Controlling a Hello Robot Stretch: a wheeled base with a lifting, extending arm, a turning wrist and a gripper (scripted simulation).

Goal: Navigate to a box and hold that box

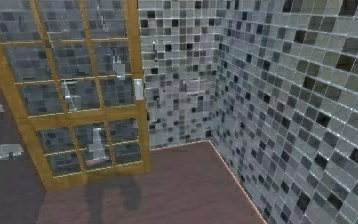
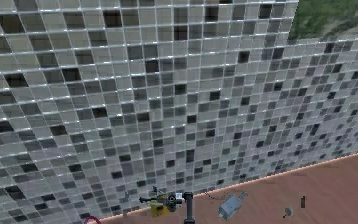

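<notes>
Facing a corner, the forward view has a wood-framed glass door (image 1: 72, 85), then grey mosaic-tile walls (image 1: 287, 90). In the arm side view, the fingers (image 2: 162, 197) sit low by a yellow blob (image 2: 159, 209); whether they hold anything cannot be told. Further right a flat grey shape (image 2: 234, 203) lies on the floor (image 2: 327, 185), possibly the box.

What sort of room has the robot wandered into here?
Probably a bathroom or shower room, though that is a guess. The walls are covered in small grey, black and white mosaic tiles. A wooden-framed, glass-paned door stands at the forward view's left, and the floor is reddish-brown boards.
</notes>
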